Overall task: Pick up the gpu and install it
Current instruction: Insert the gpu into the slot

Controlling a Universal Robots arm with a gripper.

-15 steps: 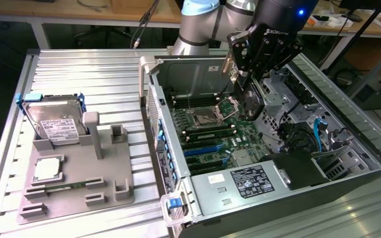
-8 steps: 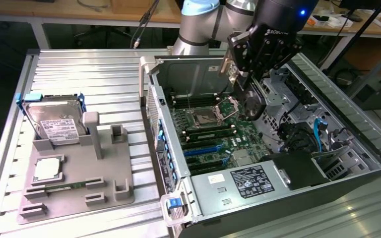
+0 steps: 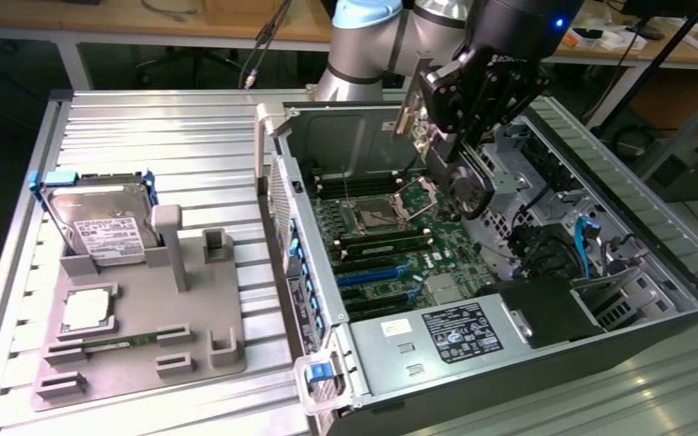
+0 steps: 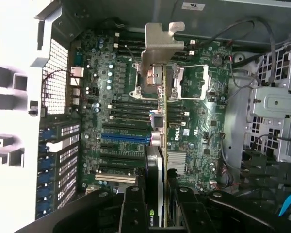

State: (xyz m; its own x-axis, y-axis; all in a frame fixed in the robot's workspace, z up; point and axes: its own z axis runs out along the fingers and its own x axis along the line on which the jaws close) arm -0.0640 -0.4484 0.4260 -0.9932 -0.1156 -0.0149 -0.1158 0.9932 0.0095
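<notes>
Card: graphics card (image 3: 468,191) (image 4: 161,145) hung edge-on inside the open case (image 3: 324,118), above the motherboard (image 3: 385,245) (image 4: 199,121), clear of it and seated in no slot.
Jaws: closed on the card, one black finger against each face in the wrist view.
Bracket: silver end bracket (image 4: 160,46) (image 3: 407,113) stood at the card's far end, over the processor socket (image 3: 373,216) rather than at the case's rear openings.
Risk, alignment: seemed to lie crosswise to the blue slot (image 4: 126,138) (image 3: 367,275); pressed down like that, would likely have struck the board or the memory slots instead of entering.
Risk, bracket: could have caught on the socket's metal frame or on the case's rear frame while being turned.
Risk, grip: held by only part of its length, so might have tilted or slid between the jaws under a push.
Risk, cables: blue cable (image 3: 585,245) and black wiring lay near the arm's side of the case and could have snagged.
Hidden: card's contact edge not made out; gap to the board hard to judge; grip point masked by the wrist in the exterior view.
Elsewhere: hard drive (image 3: 106,227) stood in a grey holder (image 3: 143,336) on the desk (image 3: 143,127), well apart.
</notes>
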